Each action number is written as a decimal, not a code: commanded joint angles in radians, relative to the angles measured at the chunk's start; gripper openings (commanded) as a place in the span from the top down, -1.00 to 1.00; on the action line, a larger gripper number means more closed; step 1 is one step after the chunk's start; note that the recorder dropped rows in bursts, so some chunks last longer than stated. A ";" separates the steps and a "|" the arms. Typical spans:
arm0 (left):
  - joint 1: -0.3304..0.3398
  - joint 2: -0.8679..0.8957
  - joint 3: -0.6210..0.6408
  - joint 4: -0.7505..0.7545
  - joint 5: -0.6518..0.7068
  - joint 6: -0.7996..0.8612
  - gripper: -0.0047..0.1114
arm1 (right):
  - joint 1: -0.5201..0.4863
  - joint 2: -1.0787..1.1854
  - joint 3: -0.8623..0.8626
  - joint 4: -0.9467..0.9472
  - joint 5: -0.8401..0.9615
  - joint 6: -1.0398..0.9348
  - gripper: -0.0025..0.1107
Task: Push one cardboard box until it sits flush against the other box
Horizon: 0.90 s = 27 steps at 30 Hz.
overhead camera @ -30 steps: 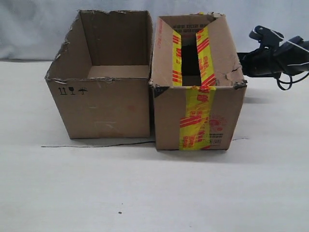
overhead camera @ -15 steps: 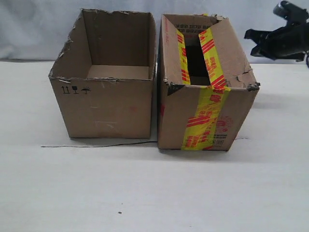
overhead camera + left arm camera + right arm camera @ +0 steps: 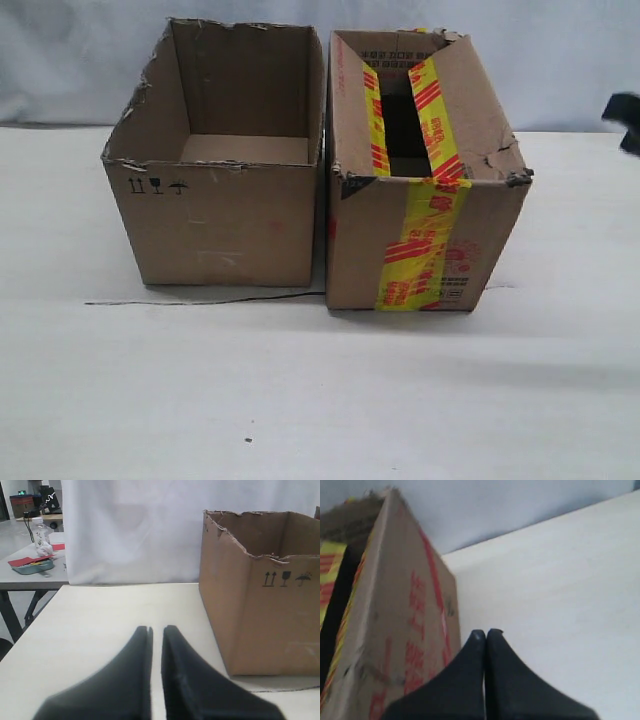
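The yellow-and-red taped cardboard box [image 3: 430,240] stands on the white table [image 3: 300,400], right of the plain, open other box [image 3: 210,220]. Their near walls are side by side, with only a thin dark slit between them. In the right wrist view my right gripper [image 3: 486,631] is shut and empty, close beside the taped box's red-lettered long side [image 3: 395,630], apart from it. Only a dark bit of the right arm [image 3: 625,118] shows at the exterior view's right edge. My left gripper [image 3: 156,627] is shut and empty, low over the table, short of the plain box [image 3: 255,605].
A thin black line [image 3: 200,299] lies on the table along the boxes' front. A white curtain hangs behind. Off the table's far end stands another table with a plastic bottle [image 3: 41,535] and a red mat.
The right arm has lifted and pulled back to the right, almost out of the exterior view. The taped box shifted slightly and now stands still. The plain box's top shifted slightly to the right.
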 commanded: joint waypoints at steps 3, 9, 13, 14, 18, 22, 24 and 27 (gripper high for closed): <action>0.004 -0.003 0.003 -0.008 -0.005 -0.002 0.92 | 0.239 -0.103 0.245 0.006 -0.110 -0.034 0.96; 0.004 -0.003 0.003 -0.008 -0.005 -0.002 0.92 | 0.404 -0.030 0.288 0.011 -0.282 -0.027 0.96; 0.004 -0.003 0.003 -0.008 -0.005 -0.002 0.92 | 0.424 0.101 0.232 0.009 -0.340 -0.031 0.96; 0.004 -0.003 0.003 -0.008 -0.005 -0.002 0.92 | 0.424 0.155 0.201 -0.005 -0.340 -0.031 0.96; 0.004 -0.003 0.003 -0.008 -0.005 -0.002 0.92 | 0.424 0.237 0.143 -0.026 -0.342 -0.031 0.96; 0.004 -0.003 0.003 -0.008 -0.003 -0.002 0.92 | 0.434 0.248 0.129 -0.026 -0.324 -0.041 0.96; 0.004 -0.003 0.003 -0.008 -0.003 -0.002 0.92 | 0.432 0.218 0.124 -0.026 -0.255 -0.107 0.96; 0.004 -0.003 0.003 -0.008 -0.003 -0.002 0.92 | 0.363 0.100 0.126 -0.026 -0.130 -0.135 0.96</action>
